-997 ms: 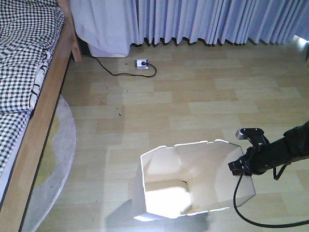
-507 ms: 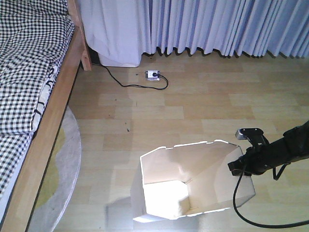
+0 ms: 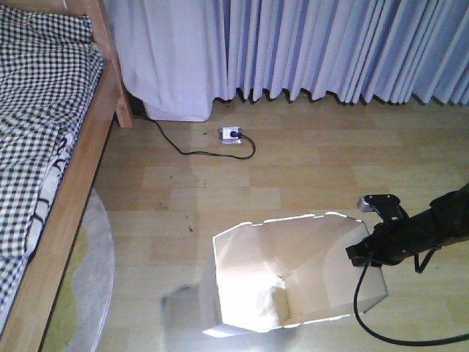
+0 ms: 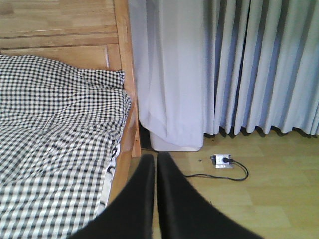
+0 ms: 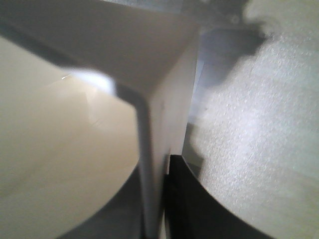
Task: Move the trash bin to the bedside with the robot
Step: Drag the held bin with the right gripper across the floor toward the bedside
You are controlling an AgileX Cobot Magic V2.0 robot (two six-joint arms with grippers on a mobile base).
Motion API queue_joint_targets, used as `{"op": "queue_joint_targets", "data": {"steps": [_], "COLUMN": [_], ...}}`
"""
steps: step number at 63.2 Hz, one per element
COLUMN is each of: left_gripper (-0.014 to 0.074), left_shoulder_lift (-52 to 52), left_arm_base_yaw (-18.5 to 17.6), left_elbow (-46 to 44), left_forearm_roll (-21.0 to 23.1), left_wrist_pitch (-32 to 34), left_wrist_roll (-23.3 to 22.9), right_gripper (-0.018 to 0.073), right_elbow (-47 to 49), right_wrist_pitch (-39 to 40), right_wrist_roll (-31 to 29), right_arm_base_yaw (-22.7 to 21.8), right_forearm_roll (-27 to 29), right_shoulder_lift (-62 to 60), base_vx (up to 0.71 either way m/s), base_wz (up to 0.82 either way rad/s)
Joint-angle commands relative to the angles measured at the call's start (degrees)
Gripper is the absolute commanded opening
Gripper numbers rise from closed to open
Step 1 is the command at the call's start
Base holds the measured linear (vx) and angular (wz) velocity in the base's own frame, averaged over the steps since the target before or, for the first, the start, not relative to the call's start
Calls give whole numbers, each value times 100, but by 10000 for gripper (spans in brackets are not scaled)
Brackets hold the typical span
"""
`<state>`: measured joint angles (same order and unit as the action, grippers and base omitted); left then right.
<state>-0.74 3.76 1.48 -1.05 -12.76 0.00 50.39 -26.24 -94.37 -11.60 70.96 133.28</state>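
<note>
Half the job looks done: right fingers clamp the trash bin by its rim, well apart from the bed, and left fingers are pressed together, empty.

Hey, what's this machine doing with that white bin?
The robot's right gripper has its jaws shut on the rim of the white trash bin, which is held above the wooden floor. The bed lies off to the left, apart from the bin. The left gripper is shut and empty.

Home bedroom, checked bed, long curtains, wood-look floor
</note>
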Motion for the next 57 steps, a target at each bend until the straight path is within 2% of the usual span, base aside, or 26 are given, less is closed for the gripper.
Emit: {"op": "queue_joint_targets", "data": {"steps": [1, 57], "left_gripper": [-6, -6], "left_shoulder_lift": [-80, -80], "left_arm_base_yaw": [5, 5], "left_elbow": [108, 108], "left_forearm_roll": [24, 24], "left_wrist_pitch": [409, 409], "left_wrist_roll": [0, 0], "right_gripper": [-3, -3], "right_elbow": [62, 62], "right_wrist_pitch": [-1112, -1112], "right_wrist_roll": [44, 44], "right_arm_base_yaw": [-33, -33], "right_forearm_roll": [262, 262], "right_shoulder_lift": [-418, -418], "base_vx": [32, 28], "base_wz": [-3, 1]}}
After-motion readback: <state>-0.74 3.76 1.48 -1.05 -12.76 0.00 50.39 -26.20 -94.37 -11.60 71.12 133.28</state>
